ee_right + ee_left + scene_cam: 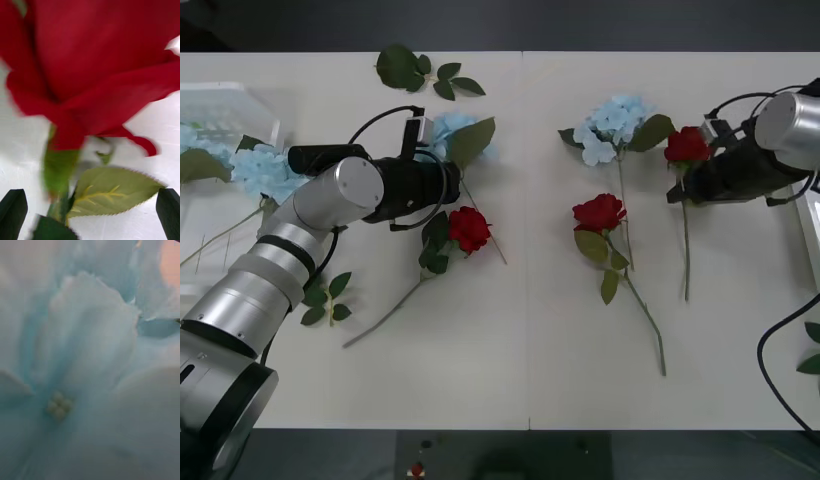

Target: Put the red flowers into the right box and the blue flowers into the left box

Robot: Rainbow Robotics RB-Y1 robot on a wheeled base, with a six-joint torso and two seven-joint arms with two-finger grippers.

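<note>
I am reaching my right hand (90, 215) wide open around the stem of a red rose (687, 146) lying near the right box (811, 235). My left hand (423, 150) is pressing into a blue hydrangea (452, 130); whether it is open I cannot tell. Two hydrangeas (265, 168) are already lying in the left crate (230, 100). Three roses and two hydrangeas are still waiting on the worktop (520, 350).
</note>
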